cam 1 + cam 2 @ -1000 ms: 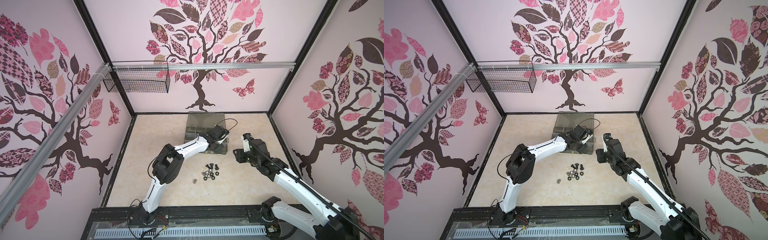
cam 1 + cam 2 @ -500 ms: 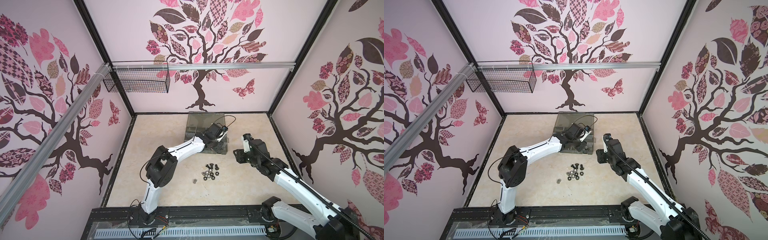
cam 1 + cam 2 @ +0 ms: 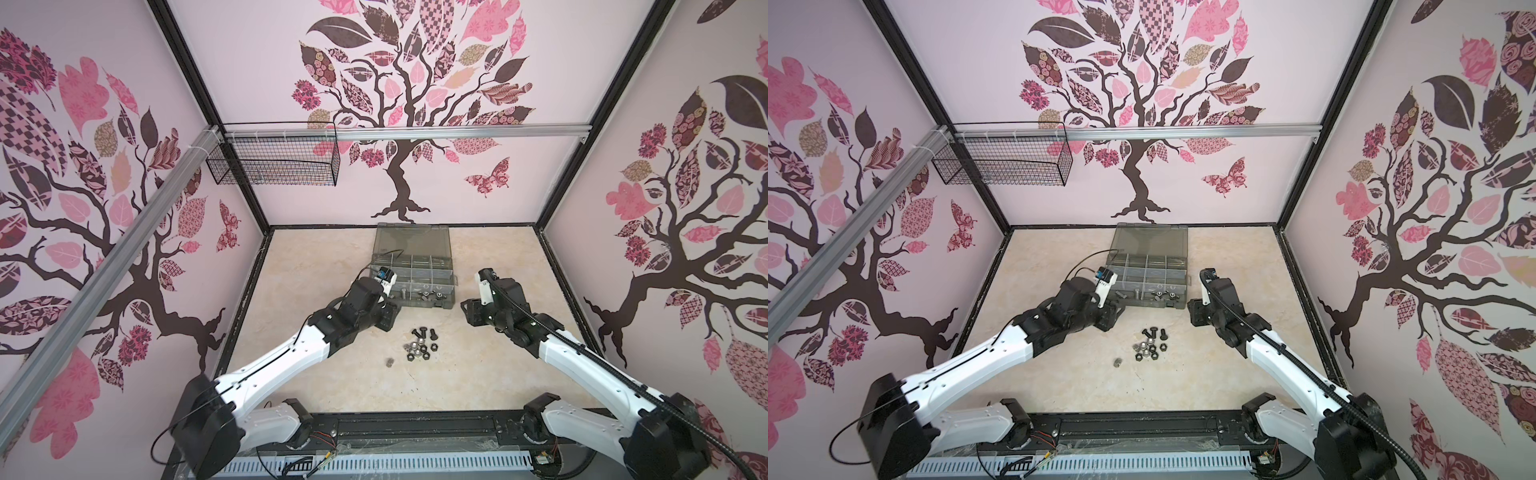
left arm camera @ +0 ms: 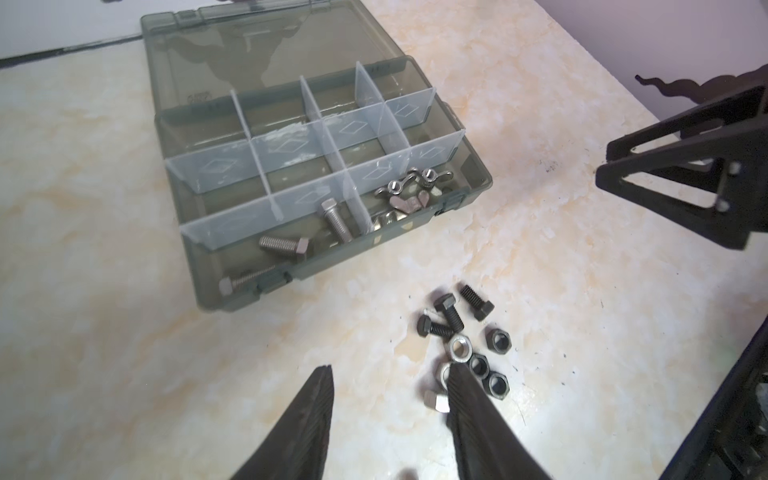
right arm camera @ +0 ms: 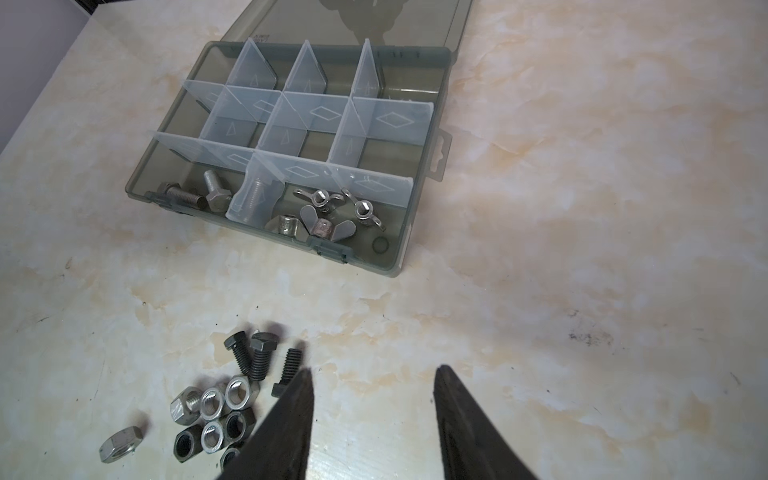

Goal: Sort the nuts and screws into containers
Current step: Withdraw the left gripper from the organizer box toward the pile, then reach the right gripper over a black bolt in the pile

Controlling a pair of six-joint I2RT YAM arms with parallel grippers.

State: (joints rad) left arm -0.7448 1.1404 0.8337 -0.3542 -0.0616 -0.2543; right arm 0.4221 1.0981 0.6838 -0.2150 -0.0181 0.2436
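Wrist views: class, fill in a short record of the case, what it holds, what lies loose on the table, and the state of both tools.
Case: lid open
In case, near row: silver screws; wing nuts beside them, past a divider
Loose on table: black screws, black nuts, silver nuts, in one heap
Lone silver nut: apart from the heap
Left tool: open, empty, near the heap
Right tool: open, empty, near the heap

Smoky grey-green organizer case looks like see-through plastic, silver wing nuts are shiny metal, black hex bolts matt, marbled desk smooth.
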